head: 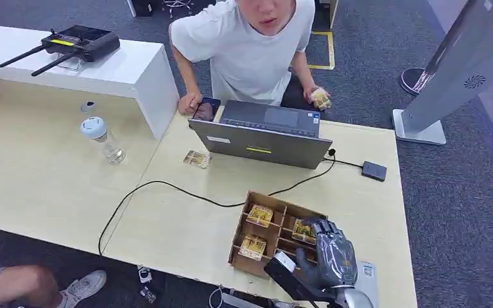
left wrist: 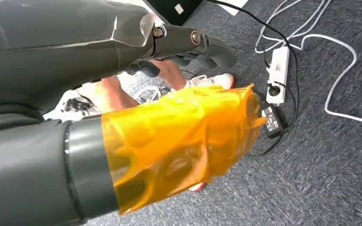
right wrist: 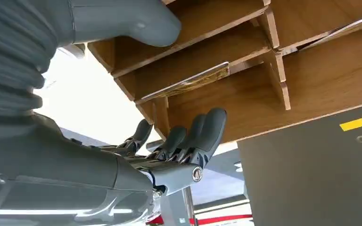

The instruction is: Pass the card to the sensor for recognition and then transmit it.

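Observation:
A wooden compartment box (head: 241, 247) lies near the table's front edge with several gold-patterned cards (head: 260, 214) in it. My right hand (head: 332, 251) hangs over the box's right side, right next to one card (head: 303, 231). In the right wrist view its fingers (right wrist: 202, 136) are stretched out beside the box wall (right wrist: 311, 80), the thumb apart from them and nothing between; a card (right wrist: 188, 81) leans in a compartment. A small black sensor (head: 373, 171) lies at the table's right. My left hand (left wrist: 169, 141), its thumb wrapped in orange film, hangs over the floor, holding nothing.
A grey laptop (head: 263, 138) stands behind the box, with a loose card (head: 197, 158) to its left. A person behind it holds a card (head: 321, 98). A black cable (head: 167, 186) crosses the table. A water bottle (head: 104, 139) stands at the left. A power strip (left wrist: 278, 75) lies on the floor.

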Controlling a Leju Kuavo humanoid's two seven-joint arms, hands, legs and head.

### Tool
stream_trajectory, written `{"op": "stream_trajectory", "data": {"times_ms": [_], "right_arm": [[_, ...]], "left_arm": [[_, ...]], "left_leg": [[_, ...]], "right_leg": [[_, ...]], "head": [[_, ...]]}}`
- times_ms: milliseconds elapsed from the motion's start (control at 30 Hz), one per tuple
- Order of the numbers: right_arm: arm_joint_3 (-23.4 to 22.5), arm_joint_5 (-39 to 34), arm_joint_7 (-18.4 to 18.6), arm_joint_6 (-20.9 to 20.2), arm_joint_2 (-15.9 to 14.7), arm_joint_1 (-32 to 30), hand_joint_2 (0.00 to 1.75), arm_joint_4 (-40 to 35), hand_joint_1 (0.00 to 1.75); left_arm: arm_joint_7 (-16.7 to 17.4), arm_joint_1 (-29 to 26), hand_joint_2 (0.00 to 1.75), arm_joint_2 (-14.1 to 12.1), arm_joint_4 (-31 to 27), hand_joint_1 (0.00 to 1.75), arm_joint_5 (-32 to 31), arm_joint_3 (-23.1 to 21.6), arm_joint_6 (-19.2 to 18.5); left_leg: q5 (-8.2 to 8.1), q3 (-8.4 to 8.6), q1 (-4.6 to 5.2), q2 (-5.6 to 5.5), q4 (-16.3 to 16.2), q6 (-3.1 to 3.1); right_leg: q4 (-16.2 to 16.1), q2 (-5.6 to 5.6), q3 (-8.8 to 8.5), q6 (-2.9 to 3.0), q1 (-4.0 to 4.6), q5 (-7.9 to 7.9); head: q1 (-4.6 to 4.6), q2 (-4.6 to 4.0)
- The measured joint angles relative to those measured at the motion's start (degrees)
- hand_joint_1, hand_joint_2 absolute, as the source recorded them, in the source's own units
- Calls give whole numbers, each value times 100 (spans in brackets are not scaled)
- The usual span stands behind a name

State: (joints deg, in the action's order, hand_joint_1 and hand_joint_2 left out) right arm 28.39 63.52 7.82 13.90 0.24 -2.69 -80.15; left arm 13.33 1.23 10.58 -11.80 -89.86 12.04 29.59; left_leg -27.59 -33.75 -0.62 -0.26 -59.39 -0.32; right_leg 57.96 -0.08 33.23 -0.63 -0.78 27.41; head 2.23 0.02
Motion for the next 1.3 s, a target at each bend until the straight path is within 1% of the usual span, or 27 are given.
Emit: {"op": "stream_trajectory", "data": {"times_ms": [33, 67, 100, 133, 267, 400, 433, 467, 500, 533, 600, 967, 1167, 1300], "right_arm": [[0, 0, 0, 0, 0, 0, 175, 0, 70], [0, 2, 0, 0, 0, 0, 175, 0, 80], [0, 0, 0, 0, 0, 0, 175, 0, 124], [0, 2, 0, 0, 0, 0, 175, 7, 129], [0, 2, 0, 11, 0, 2, 175, 37, 138], [-2, 4, 0, 55, 0, 40, 175, 39, 143], [-2, 4, 0, 63, 0, 48, 175, 39, 154], [-2, 6, 0, 70, 0, 53, 175, 39, 155], [-4, 9, 0, 85, 0, 59, 175, 39, 168], [-2, 11, -6, 94, 0, 65, 175, 39, 175], [-2, 11, -4, 103, 0, 72, 175, 37, 173], [-4, 41, -20, 155, 0, 86, 175, 35, 175], [-4, 79, -129, 286, 2, 68, 175, -46, 175], [-7, 129, -223, 348, 2, 55, 175, -260, 175]], "left_arm": [[0, 0, 0, 0, 0, 0, 0, 0, 0], [0, 0, 0, 0, 0, 0, 0, 0, 0], [0, 0, 0, 0, 0, 0, 0, 0, 0], [0, 0, 0, 0, 0, 0, 0, 0, 0], [0, 0, 0, 0, 0, 0, 0, 0, 0], [2, 0, 0, 0, 0, 0, 0, 0, 0], [0, 1, 0, 0, 0, 0, 0, 0, 0], [2, 2, 0, 0, 0, 0, 0, 0, -2], [0, 1, 0, 0, 0, 0, 0, 0, 0], [2, 1, 0, 0, 0, 0, 0, 0, -2], [2, 1, 0, 0, 0, 0, 0, 0, -2], [2, 1, 0, 0, 0, 0, 0, 0, -4], [2, 1, 0, 0, 0, 0, 7, 0, -2], [2, 0, 0, 0, 0, 0, 26, 0, 0]], "left_leg": [[0, 0, 0, 0, 0, 0], [0, 0, 0, 0, 0, 0], [0, 0, 0, 0, 0, 0], [0, 0, 0, 0, 0, 0], [0, 0, 0, 0, 0, 0], [0, 0, 0, 0, 0, 0], [0, 0, 0, 0, 0, 0], [0, 1, 0, 0, 0, 0], [0, 1, 0, 0, 0, 0], [0, 1, 0, 0, 0, 0], [0, 1, 0, 0, 0, 0], [0, 1, 0, 0, 0, 0], [0, 0, 0, 0, 0, 0], [0, 0, 0, 0, 0, 0]], "right_leg": [[0, 0, 0, 0, 0, 0], [0, 0, 0, 0, 0, 0], [0, 0, 0, 0, 0, 0], [0, 0, 0, 0, 0, 0], [0, 0, 0, 0, 0, 0], [0, 0, 0, 0, 0, 0], [0, 0, 0, 0, 0, 0], [0, 0, 0, 0, 0, 0], [0, 0, 0, 0, 0, 0], [0, 0, 0, 0, 0, 0], [0, 0, -1, 0, 0, 0], [0, 0, -1, 0, 0, 0], [0, 0, 0, 0, 0, 0], [0, 0, 0, 0, 0, 0]], "head": [[0, 0], [0, 0], [0, 0], [0, 0], [0, 0], [0, 0], [2, 0], [0, 0], [0, 0], [0, 0], [0, 0], [0, 0], [0, 0], [0, 0]]}}
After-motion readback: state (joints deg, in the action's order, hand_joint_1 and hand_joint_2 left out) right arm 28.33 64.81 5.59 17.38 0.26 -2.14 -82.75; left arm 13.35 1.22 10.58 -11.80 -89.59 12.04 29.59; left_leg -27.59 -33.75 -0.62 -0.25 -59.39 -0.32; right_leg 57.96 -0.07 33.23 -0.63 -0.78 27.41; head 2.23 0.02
